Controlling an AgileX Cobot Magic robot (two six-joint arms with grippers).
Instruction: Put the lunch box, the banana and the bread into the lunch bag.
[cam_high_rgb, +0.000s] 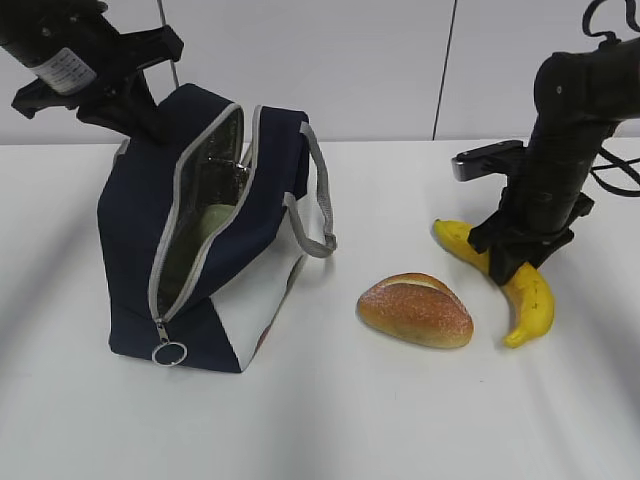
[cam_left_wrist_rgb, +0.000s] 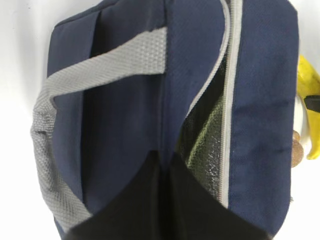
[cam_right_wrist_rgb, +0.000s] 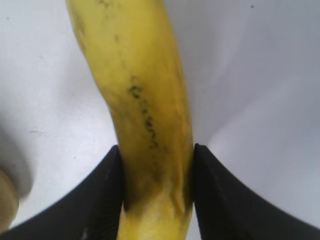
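Right claw (cam_high_rgb: 518, 262) is clamped on the banana (cam_high_rgb: 530, 298), lower right, still on the bench (cam_high_rgb: 400, 420). Left claw (cam_high_rgb: 140, 110) pinches the lunch bag (cam_high_rgb: 140, 250) at upper left, holding it open. Bread (cam_high_rgb: 415, 310) waits mid-frame. The curved banana could swivel in that pinch and snag the zipper edge.

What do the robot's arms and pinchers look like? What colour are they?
Both arms are black and chunky. The left arm has a white sticker with tiny writing. The right arm has black cables looping beside it and a grey piece sticking out. The right gripper has smooth, black, wedge-shaped fingers.
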